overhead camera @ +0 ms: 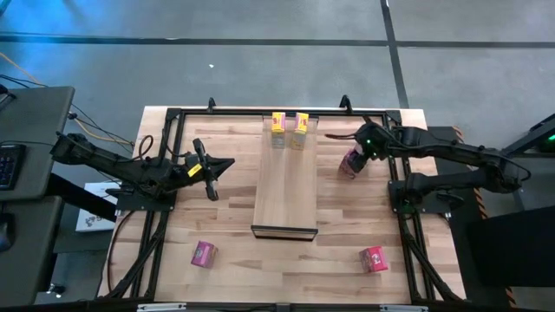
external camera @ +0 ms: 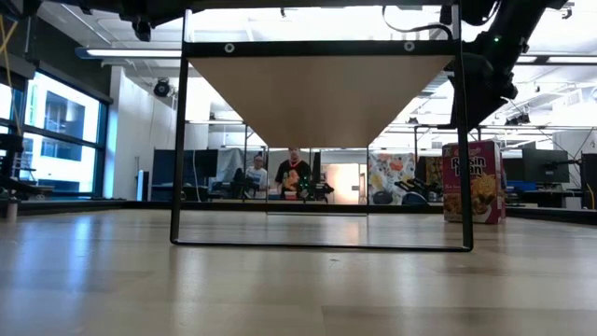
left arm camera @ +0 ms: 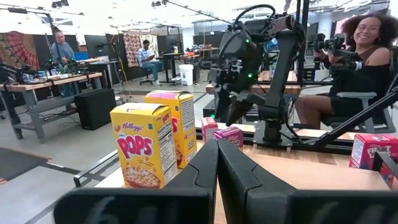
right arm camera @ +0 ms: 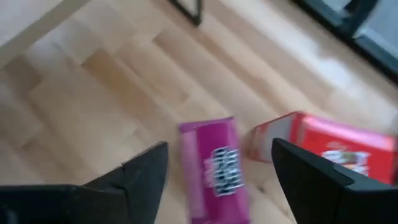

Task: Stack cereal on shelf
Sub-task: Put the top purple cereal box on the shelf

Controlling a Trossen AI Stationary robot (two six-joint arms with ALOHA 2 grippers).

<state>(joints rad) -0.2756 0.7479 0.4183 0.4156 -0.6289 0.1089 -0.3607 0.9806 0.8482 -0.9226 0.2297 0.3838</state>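
Observation:
The pale wood shelf (overhead camera: 284,186) lies along the middle of the table. Two yellow cereal boxes (overhead camera: 277,123) (overhead camera: 300,126) stand upright on its far end; the left wrist view shows them too (left arm camera: 144,144). Right of the shelf's far end, a magenta box (right arm camera: 214,168) and a red box (right arm camera: 333,144) sit side by side on the table. My right gripper (right arm camera: 219,146) hovers open above the magenta box, one finger on either side of it. Near the left edge, my left gripper (overhead camera: 230,165) is shut and points at the shelf. Another magenta box (overhead camera: 204,253) and another red box (overhead camera: 374,258) lie near the near edge.
A black metal frame (overhead camera: 165,117) runs around the table and stands over it (external camera: 180,140). Bare tabletop lies on both sides of the shelf. People sit in the room beyond the table (left arm camera: 367,56).

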